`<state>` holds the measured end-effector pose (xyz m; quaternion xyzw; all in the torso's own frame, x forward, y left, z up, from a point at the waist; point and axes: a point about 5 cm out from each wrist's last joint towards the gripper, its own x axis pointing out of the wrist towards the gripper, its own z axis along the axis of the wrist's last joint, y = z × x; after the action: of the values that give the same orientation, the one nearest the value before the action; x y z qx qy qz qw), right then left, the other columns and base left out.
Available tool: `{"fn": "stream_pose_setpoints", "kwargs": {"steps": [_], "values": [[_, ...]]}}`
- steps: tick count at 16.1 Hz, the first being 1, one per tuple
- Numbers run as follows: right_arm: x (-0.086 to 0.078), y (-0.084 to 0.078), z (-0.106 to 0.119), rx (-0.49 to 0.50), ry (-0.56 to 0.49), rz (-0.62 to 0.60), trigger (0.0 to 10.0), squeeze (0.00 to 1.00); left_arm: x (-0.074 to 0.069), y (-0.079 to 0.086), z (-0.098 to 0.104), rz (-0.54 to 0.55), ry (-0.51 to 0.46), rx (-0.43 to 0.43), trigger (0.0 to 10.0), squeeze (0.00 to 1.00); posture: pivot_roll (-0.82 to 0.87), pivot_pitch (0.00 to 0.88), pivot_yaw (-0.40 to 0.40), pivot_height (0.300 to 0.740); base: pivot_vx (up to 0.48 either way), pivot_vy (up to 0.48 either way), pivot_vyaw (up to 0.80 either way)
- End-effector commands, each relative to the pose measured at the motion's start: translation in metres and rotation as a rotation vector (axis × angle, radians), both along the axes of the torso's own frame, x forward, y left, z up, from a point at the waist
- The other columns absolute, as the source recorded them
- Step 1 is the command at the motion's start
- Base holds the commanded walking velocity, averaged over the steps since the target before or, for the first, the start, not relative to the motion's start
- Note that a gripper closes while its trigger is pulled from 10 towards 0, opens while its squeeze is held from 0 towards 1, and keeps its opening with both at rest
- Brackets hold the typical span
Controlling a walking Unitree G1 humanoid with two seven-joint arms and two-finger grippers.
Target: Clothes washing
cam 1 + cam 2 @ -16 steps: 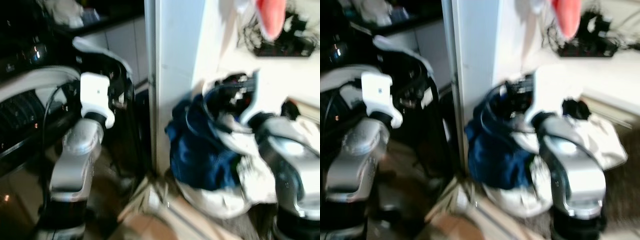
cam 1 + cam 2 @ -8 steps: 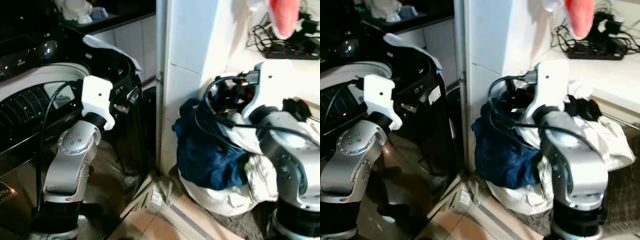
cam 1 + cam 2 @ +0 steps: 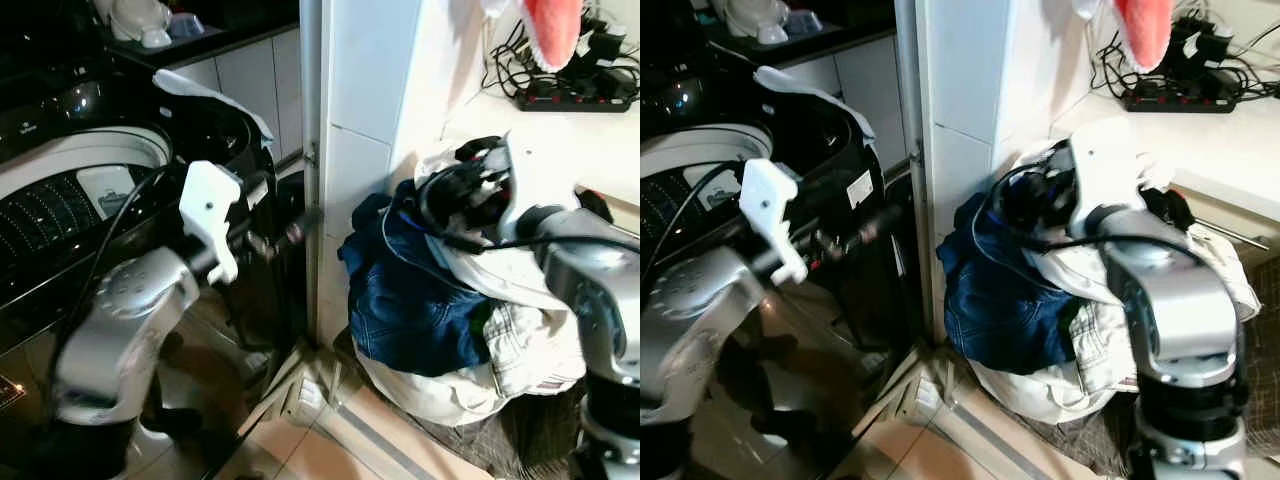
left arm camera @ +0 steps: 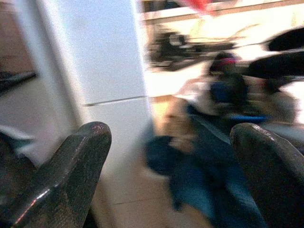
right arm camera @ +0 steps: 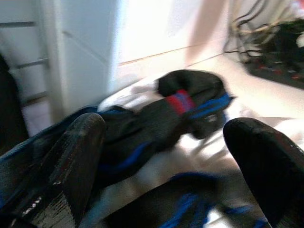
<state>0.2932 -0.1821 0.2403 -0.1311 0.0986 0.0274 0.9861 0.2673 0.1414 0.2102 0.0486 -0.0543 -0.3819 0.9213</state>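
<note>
Since half a second ago our left arm has swung forward, so the left gripper (image 3: 295, 228) now reaches past the washing machine (image 3: 70, 200) toward the white pillar (image 3: 365, 110), where before it hung by the machine's dark front. At far left we see the washing machine with its lid open and the perforated drum (image 3: 45, 215) showing. The left gripper's fingers (image 4: 71, 175) stand spread apart with nothing between them, pointing at the pillar and the clothes beyond. To the right of the pillar, the pile of clothes (image 3: 450, 320) sits on a dark woven support against the wall: a blue denim piece (image 3: 415, 305) on the left side of the heap, white garments (image 3: 500, 370) under and around it. Our right gripper (image 5: 166, 142) hovers just above the top of the pile, its fingers (image 5: 71, 156) released and wide, over a black garment with blue and red trim (image 5: 190, 104) lying on white cloth. On the white ledge behind, a power strip with tangled cables (image 3: 565, 90) rests near a red item (image 3: 552, 25) hanging at the top edge.
</note>
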Motion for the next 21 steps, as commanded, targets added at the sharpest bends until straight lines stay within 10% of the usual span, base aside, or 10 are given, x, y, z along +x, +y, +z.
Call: {"fn": "stream_pose_setpoints", "kwargs": {"steps": [1,11,12,14,21], "values": [[-0.001,-0.008,0.013,0.003,-0.03,-0.04,10.0,0.0,-0.01,0.001,0.0,-0.101,0.037,0.024,10.0,0.0,-0.02,0.0,0.009,0.74,0.0,0.0,0.0],[-0.016,-0.042,-0.013,0.036,0.072,-0.165,10.0,0.0,-0.021,0.001,-0.004,-0.257,0.146,0.067,10.0,0.0,-0.03,0.0,0.029,0.74,0.0,0.0,0.0],[-0.014,-0.041,-0.018,0.041,0.072,-0.148,8.3,0.0,-0.021,-0.001,-0.004,-0.265,0.144,0.064,10.0,0.0,-0.03,0.0,0.03,0.74,0.0,0.0,0.0],[-0.013,-0.04,-0.021,0.059,0.069,-0.131,0.0,0.0,-0.022,-0.004,-0.004,-0.272,0.142,0.049,10.0,0.0,-0.03,0.0,0.027,0.74,0.0,0.0,0.0],[-0.013,-0.043,-0.026,0.067,0.078,-0.152,0.0,0.0,-0.025,-0.008,-0.006,-0.289,0.15,0.054,10.0,0.0,-0.02,0.0,0.02,0.74,0.0,0.0,0.0]]}}
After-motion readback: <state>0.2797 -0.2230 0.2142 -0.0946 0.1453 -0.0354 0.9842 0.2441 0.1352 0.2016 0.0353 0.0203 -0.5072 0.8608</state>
